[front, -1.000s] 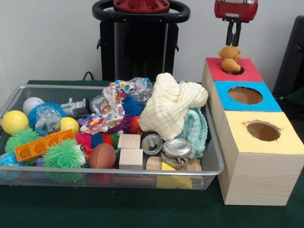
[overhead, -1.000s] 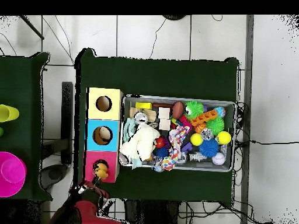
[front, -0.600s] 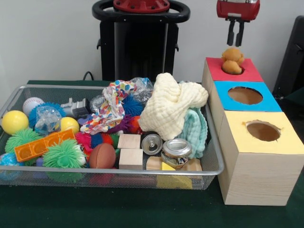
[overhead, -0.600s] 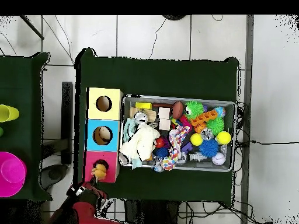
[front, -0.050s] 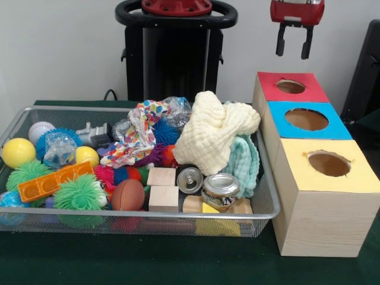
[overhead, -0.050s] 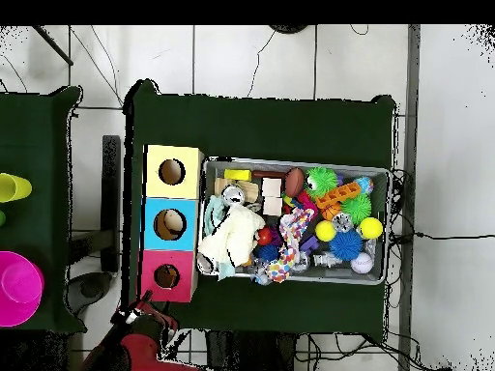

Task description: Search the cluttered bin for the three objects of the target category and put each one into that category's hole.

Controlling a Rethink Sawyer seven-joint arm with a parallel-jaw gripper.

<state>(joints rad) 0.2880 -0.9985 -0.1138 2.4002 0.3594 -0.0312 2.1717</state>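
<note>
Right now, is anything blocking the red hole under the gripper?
Nothing visible does. The red hole is open, and the gripper hangs above it with fingers spread and empty.

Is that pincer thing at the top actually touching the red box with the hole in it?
Apart. In the front view the open pincer hangs above the red box, with bare wall showing between its tips and the box top.

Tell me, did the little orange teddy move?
Yes. It sat on the red box's hole before; now it is gone from sight, apparently dropped in. The open gripper hangs above.
</note>
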